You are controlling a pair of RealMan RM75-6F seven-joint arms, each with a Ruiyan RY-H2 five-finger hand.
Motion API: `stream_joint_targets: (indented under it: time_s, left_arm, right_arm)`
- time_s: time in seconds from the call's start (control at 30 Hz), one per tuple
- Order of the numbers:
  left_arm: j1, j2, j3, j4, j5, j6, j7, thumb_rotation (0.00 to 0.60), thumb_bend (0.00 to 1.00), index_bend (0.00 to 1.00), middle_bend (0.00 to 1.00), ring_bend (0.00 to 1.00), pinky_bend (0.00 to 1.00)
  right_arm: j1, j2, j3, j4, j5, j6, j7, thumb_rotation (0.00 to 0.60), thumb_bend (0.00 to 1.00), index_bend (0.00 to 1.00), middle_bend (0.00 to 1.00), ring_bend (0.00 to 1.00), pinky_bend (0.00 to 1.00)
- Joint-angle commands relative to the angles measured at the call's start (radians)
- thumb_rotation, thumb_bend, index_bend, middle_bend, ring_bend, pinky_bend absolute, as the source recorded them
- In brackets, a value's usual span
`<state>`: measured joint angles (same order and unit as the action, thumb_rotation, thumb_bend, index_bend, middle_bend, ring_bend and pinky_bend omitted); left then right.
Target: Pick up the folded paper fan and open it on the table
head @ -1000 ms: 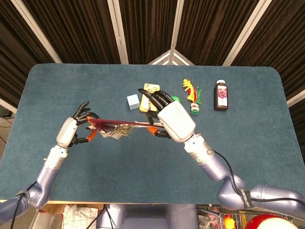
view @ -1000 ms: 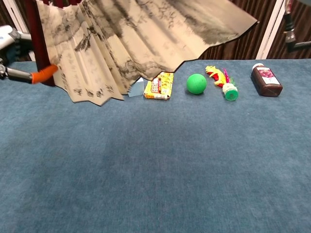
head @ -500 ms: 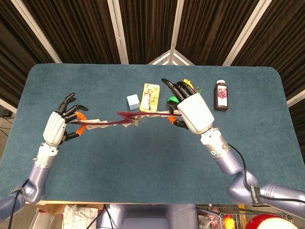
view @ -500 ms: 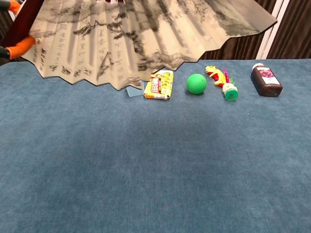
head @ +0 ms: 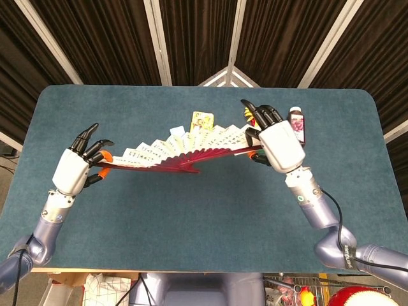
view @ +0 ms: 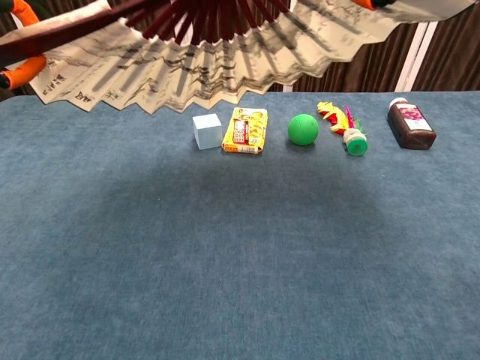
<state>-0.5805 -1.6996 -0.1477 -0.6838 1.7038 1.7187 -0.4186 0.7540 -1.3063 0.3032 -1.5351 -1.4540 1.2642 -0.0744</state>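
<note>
Now the paper fan (head: 185,152) hangs spread wide above the counter (head: 191,223), each end rib gripped: left hand (head: 75,171) at left, right hand (head: 278,145) at right. Holding opposite ribs apart likely keeps the pleats stretched open.

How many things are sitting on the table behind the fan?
5, in a row: a pale cube at the left, a yellow packet, a green ball, a feathered toy, and a brown bottle at the right. The fan might hide more.

fan (head: 185,148): cream, ink-painted, dark red ribs | ball (view: 303,129): green
</note>
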Motion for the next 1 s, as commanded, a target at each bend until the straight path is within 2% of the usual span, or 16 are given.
stream_joint_targets:
  time_s: [0.03,0.27,0.53,0.67,0.83,0.9,0.97,1.0]
  left_arm:
    - [-0.018,-0.024,0.005,0.050,0.013,0.014,0.042,0.600,0.55,0.73,0.34,0.04,0.17]
    - [-0.046,-0.067,0.017,0.135,0.036,0.065,0.123,0.600,0.55,0.72,0.33,0.04,0.17]
    - [-0.060,-0.104,0.041,0.172,0.046,0.093,0.181,0.600,0.55,0.68,0.32,0.04,0.17]
    - [-0.061,-0.116,0.062,0.183,0.054,0.090,0.214,0.600,0.56,0.63,0.29,0.04,0.17]
    - [-0.063,-0.125,0.080,0.184,0.057,0.082,0.247,0.600,0.57,0.61,0.28,0.03,0.17]
    - [-0.061,-0.126,0.088,0.185,0.058,0.080,0.255,0.600,0.57,0.56,0.24,0.02,0.16]
    - [-0.056,-0.124,0.100,0.185,0.059,0.065,0.260,0.600,0.57,0.39,0.12,0.00,0.09]
    - [-0.052,-0.121,0.108,0.183,0.057,0.046,0.264,0.600,0.57,0.30,0.07,0.00,0.05]
  right_arm:
    - [-0.019,-0.002,-0.011,0.044,-0.001,0.015,0.041,0.600,0.43,0.88,0.12,0.23,0.21]
    - [-0.049,-0.040,-0.035,0.146,-0.014,0.048,0.126,0.600,0.44,0.88,0.12,0.23,0.21]
    - [-0.082,-0.145,-0.073,0.272,-0.016,0.076,0.198,0.600,0.44,0.88,0.12,0.23,0.21]
    - [-0.092,-0.185,-0.108,0.335,-0.034,0.070,0.201,0.600,0.44,0.88,0.12,0.23,0.21]
    - [-0.100,-0.225,-0.140,0.403,-0.060,0.071,0.169,0.600,0.44,0.88,0.12,0.23,0.19]
    - [-0.102,-0.240,-0.147,0.429,-0.065,0.069,0.161,0.600,0.44,0.88,0.12,0.21,0.17]
    - [-0.105,-0.253,-0.151,0.447,-0.060,0.062,0.164,0.600,0.44,0.84,0.12,0.19,0.15]
    - [-0.107,-0.257,-0.152,0.453,-0.057,0.058,0.165,0.600,0.44,0.77,0.12,0.18,0.13]
